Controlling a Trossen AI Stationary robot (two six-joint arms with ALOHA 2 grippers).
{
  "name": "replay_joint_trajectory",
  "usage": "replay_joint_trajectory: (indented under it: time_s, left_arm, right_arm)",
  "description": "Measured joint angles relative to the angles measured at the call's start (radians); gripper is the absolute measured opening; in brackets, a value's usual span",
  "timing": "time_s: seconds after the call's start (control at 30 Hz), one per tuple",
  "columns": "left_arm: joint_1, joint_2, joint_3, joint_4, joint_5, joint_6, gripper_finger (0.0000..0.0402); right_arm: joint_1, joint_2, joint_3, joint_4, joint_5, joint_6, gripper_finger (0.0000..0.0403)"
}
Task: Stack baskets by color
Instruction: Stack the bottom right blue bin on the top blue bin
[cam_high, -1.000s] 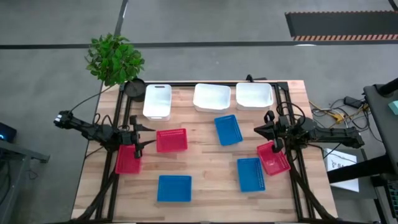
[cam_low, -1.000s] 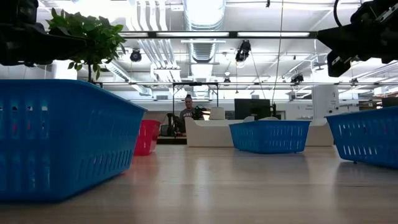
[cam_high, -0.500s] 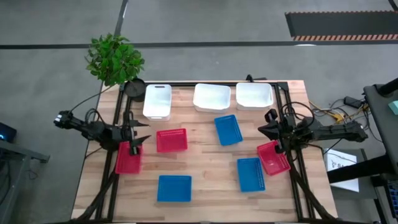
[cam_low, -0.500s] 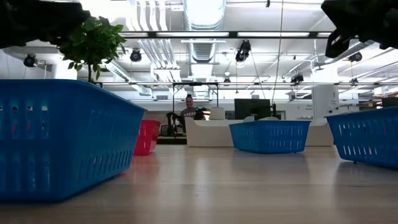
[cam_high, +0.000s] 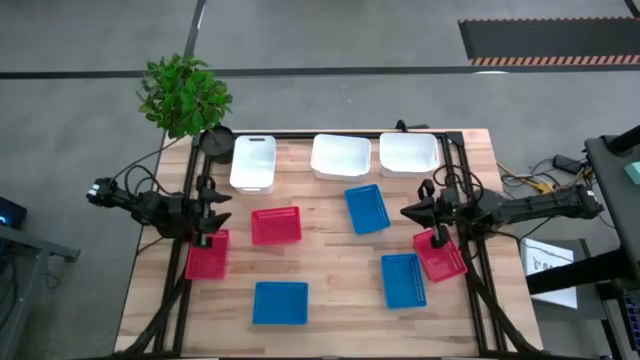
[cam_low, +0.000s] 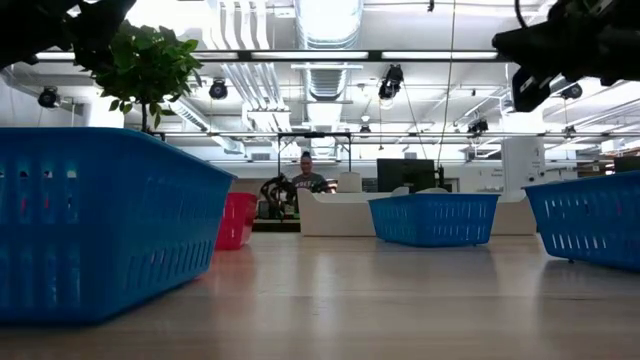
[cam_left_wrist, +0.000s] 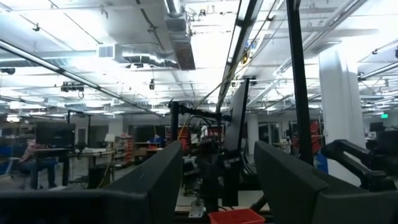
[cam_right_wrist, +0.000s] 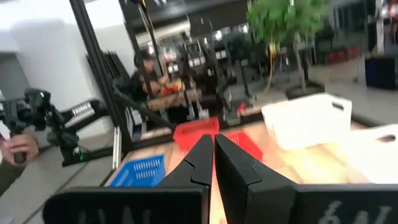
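Baskets sit scattered and unstacked across the wooden table (cam_high: 330, 270), seen from above. Nearest the bottom of the overhead frame is a blue basket (cam_high: 280, 302) at lower centre-left, with a second blue basket (cam_high: 403, 280) to its right. Just right of that one, a red basket (cam_high: 440, 254) lies at an angle against the table's right edge, and the right gripper (cam_high: 412, 212) hangs just above and left of it, its fingers pressed together with nothing between them. On the left edge another red basket (cam_high: 205, 257) rests under the left gripper (cam_high: 212, 225), whose fingers stand wide apart and carry nothing.

Toward mid-frame, a third red basket (cam_high: 276, 225) lies left of centre and a third blue basket (cam_high: 367, 208) lies tilted right of centre, well apart from each other.

Along the far edge, in the upper part of the frame, three white baskets stand in a row: a narrow white basket (cam_high: 253, 162) at left, a middle white basket (cam_high: 341, 156), and a right white basket (cam_high: 408, 154) just beside it. A dark round pot (cam_high: 216, 140) sits at the far left corner, with a leafy plant (cam_high: 184, 94) beyond it off the table.

In the low view, a person (cam_low: 305, 178) sits in the room well behind the table.
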Motion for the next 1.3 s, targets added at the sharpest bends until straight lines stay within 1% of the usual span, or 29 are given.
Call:
replay_joint_trajectory:
  time_s: [0.17,0.3,0.4,0.47,0.6,0.67,0.83,0.93,1.03,1.13,1.3]
  left_arm:
    - [0.0,0.0,0.0,0.002,0.001,-0.049,0.0184]
    - [0.0,0.0,0.001,0.011,0.001,-0.054,0.0184]
    - [0.0,0.004,0.0,0.059,0.002,-0.078,0.0184]
    - [0.0,0.005,0.0,0.061,0.002,-0.104,0.0184]
    - [0.0,0.006,0.001,0.06,0.002,-0.106,0.0184]
    - [0.0,0.006,0.001,0.064,0.002,-0.106,0.0184]
    - [0.0,0.006,0.001,0.072,0.002,-0.105,0.0184]
    - [0.0,0.006,0.001,0.071,0.002,-0.104,0.0184]
    - [0.0,0.009,0.001,0.071,0.002,-0.104,0.0184]
    - [0.0,0.014,0.001,0.072,0.002,-0.104,0.0184]
    - [0.0,0.024,0.001,0.074,0.002,-0.104,0.0184]
  right_arm:
    - [0.035,0.069,0.095,-0.12,0.001,0.014,0.0009]
    - [0.084,0.133,0.186,-0.21,0.007,0.015,0.0009]
    - [0.145,0.191,0.26,-0.288,0.063,0.016,0.0009]
    - [0.192,0.233,0.315,-0.346,0.113,0.019,0.0009]
    - [0.281,0.328,0.422,-0.484,0.2,0.094,0.0009]
    - [0.317,0.375,0.486,-0.532,0.211,0.129,0.0009]
    - [0.397,0.51,0.624,-0.689,0.209,0.162,0.0009]
    - [0.435,0.586,0.721,-0.809,0.209,0.162,0.0009]
    - [0.474,0.668,0.816,-0.969,0.2,0.163,0.0009]
    - [0.512,0.747,0.915,-1.094,0.152,0.169,0.0009]
    - [0.567,0.879,1.062,-1.301,0.032,0.31,0.0009]
